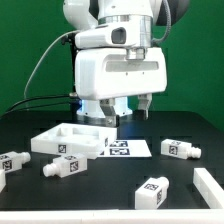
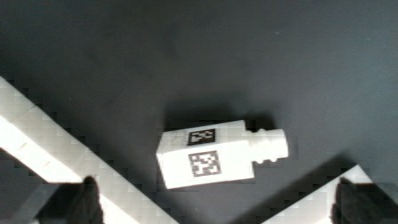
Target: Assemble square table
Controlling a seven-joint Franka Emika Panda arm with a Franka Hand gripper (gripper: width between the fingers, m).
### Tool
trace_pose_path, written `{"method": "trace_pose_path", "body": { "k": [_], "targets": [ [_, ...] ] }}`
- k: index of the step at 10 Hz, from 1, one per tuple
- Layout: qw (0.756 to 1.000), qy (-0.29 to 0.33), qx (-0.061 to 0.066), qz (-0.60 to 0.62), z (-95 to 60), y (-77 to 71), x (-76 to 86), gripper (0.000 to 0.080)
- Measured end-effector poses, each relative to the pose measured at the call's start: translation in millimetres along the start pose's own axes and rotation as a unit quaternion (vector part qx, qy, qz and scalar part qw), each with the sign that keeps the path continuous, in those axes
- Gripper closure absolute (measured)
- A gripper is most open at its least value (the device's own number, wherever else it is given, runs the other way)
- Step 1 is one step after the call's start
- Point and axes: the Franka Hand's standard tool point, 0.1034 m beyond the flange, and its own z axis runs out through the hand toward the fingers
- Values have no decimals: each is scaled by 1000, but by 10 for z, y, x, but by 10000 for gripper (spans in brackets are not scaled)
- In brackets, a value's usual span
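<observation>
The gripper point(image 2: 217, 200) hangs with its jaws spread wide, holding nothing. One white table leg point(image 2: 221, 156) lies flat just clear of the gap between them. Its long axis runs nearly from finger to finger, so I'd say the wrist must turn before closing.

black tabletop point(image 1: 100, 200), slab point(image 1: 66, 141), legs point(image 1: 64, 166), marker board point(image 1: 130, 149)

The white square slab point(image 1: 68, 139) is seen lying flat, rim up, at the exterior view's left. A first leg point(image 1: 12, 161), second leg point(image 1: 63, 167), third leg point(image 1: 180, 150) and fourth leg point(image 1: 153, 191) are scattered loose on their sides, tags showing.
</observation>
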Motion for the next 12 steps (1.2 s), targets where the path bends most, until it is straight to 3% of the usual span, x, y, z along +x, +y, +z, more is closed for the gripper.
{"method": "trace_pose_path", "body": {
  "k": [5, 6, 8, 10, 12],
  "targets": [
    [1000, 2, 3, 12, 20, 13, 5, 150],
    [999, 5, 2, 37, 65, 103, 52, 150],
    [995, 15, -4, 102, 46, 244, 291, 150],
    [977, 19, 1, 214, 49, 216, 361, 150],
    [978, 19, 1, 208, 56, 214, 359, 150]
  ]
}}
